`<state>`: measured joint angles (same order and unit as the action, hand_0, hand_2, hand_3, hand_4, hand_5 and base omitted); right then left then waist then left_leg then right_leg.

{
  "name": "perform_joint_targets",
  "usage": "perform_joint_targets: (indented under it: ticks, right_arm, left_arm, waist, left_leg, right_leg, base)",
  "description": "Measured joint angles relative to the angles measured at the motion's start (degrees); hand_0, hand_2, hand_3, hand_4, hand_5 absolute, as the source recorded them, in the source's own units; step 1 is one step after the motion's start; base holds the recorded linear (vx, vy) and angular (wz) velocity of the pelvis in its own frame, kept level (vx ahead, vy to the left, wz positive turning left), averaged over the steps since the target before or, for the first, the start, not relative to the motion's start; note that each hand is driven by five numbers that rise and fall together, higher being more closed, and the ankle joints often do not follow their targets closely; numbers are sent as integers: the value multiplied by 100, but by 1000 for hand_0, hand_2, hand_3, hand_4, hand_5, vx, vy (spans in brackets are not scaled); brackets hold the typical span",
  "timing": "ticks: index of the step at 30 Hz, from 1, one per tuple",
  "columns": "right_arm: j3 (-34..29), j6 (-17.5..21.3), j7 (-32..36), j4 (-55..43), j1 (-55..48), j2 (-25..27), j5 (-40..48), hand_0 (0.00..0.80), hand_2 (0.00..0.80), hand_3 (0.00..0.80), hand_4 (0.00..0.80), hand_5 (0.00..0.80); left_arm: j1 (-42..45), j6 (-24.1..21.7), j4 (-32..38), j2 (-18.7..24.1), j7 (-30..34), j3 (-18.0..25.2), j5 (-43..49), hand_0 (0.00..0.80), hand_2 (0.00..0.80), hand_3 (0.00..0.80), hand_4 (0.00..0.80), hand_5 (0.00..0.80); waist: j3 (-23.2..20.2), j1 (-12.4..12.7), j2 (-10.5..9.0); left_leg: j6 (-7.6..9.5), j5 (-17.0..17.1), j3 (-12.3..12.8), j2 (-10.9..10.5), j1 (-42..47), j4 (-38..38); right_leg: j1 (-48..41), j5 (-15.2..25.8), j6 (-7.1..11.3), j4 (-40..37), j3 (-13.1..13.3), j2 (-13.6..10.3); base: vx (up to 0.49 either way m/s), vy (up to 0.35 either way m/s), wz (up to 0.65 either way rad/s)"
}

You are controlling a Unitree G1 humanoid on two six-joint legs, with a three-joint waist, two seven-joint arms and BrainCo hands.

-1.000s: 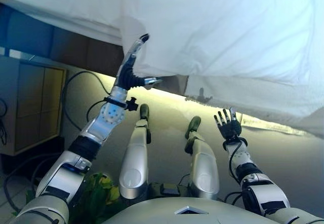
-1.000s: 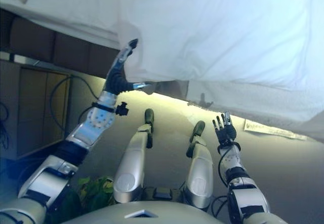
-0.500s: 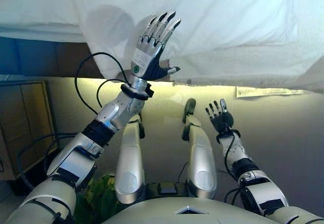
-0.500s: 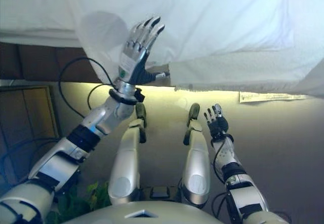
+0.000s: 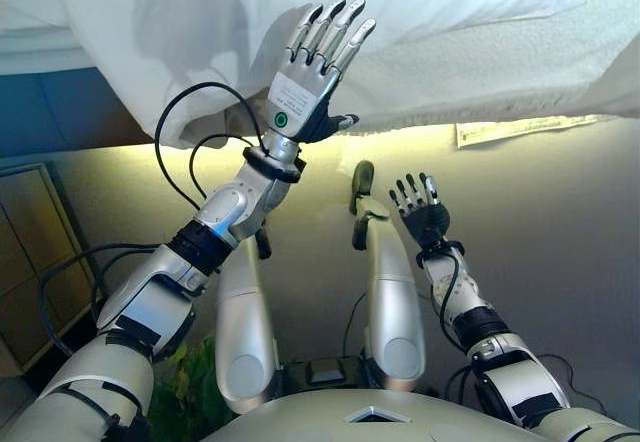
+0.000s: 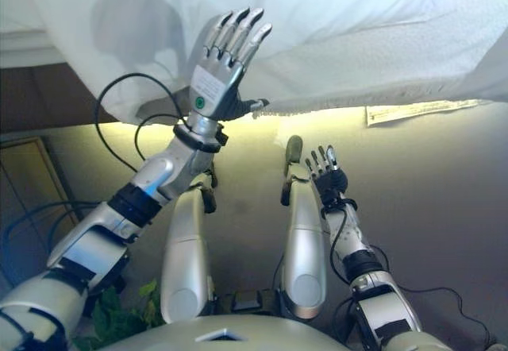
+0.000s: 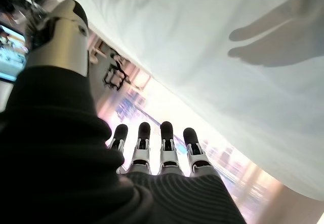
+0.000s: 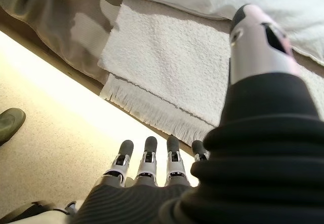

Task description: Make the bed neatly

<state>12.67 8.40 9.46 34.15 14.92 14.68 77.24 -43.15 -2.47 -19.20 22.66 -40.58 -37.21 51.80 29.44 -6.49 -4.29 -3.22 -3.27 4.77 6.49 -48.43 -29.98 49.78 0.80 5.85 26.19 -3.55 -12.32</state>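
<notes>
White bedsheet [image 5: 200, 22] lies crooked, over the bed edge only at left; left hand [image 5: 305, 87] and right hand [image 5: 420, 217] spread open, empty.

Both eye views sit up on the head, looking down past the arms at the bed edge [image 5: 480, 72] and floor [image 5: 560, 262], nearly the same shot, just offset sideways. Each wrist cam looks along its own fingers from super close: left one at the white sheet [image 7: 212, 57], right one at the fringed towel [image 8: 167, 67].
</notes>
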Motion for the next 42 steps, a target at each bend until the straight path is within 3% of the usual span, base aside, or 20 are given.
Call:
perform_joint_targets:
  ticks: [4, 19, 27, 40, 41, 42]
  right_arm:
    - [-2, 0, 16, -51, -49, 17, 0, 0, 0, 0, 0, 0]
    - [-28, -3, 195, -605, -164, 404, 121, 0, 0, 0, 0, 0]
    - [-29, -3, 265, -835, -163, 490, 206, 0, 0, 0, 0, 0]
    - [-45, 32, 449, -838, -166, 765, 451, 0, 0, 0, 0, 0]
    - [-46, 37, 500, -832, -166, 781, 456, 0, 0, 0, 0, 0]
    - [-53, 42, 537, -838, -165, 797, 459, 0, 0, 0, 0, 0]
  left_arm:
    - [-114, 431, -210, 31, 208, -35, 33, 0, 0, 0, 0, 0]
    - [-205, 1696, -638, 269, 184, 108, -324, 0, 0, 0, 0, 0]
    - [-394, 2031, -717, 461, 31, 245, -312, 0, 0, 0, 0, 0]
    - [-992, 2434, -1100, 491, -177, 231, -375, 0, 0, 0, 0, 0]
    - [-1035, 2460, -1164, 492, -163, 210, -387, 132, 132, 132, 132, 132]
    - [-1069, 2488, -1180, 496, -150, 180, -431, 493, 493, 493, 493, 493]
  waist:
    - [4, -97, -6]
    - [6, -24, 4]
    - [30, 30, 118]
    - [29, 25, 135]
    - [29, 14, 135]
    - [29, 10, 135]
  left_leg:
    - [-35, -41, 4, 18, -118, -76]
    - [-31, -278, -38, -81, -674, -744]
    - [27, -353, -40, -173, -1064, -1091]
    - [-5, -406, -54, -171, -1441, -1320]
    - [-4, -416, -57, -171, -1480, -1354]
    - [-2, -425, -58, -169, -1511, -1371]
  right_leg:
    - [161, -21, -19, 88, 18, 26]
    - [907, -382, -24, 1058, 252, -118]
    - [1316, -437, 8, 1426, 326, -226]
    - [1758, -487, -53, 1717, 349, -260]
    - [1798, -496, -63, 1756, 360, -262]
    - [1828, -498, -63, 1770, 379, -259]
  base:
    - [68, 39, -7]
    - [19, 56, 2]
    - [-16, 53, 4]
    - [-1, 2, 0]
    - [0, 0, 0]
    - [0, 0, 0]
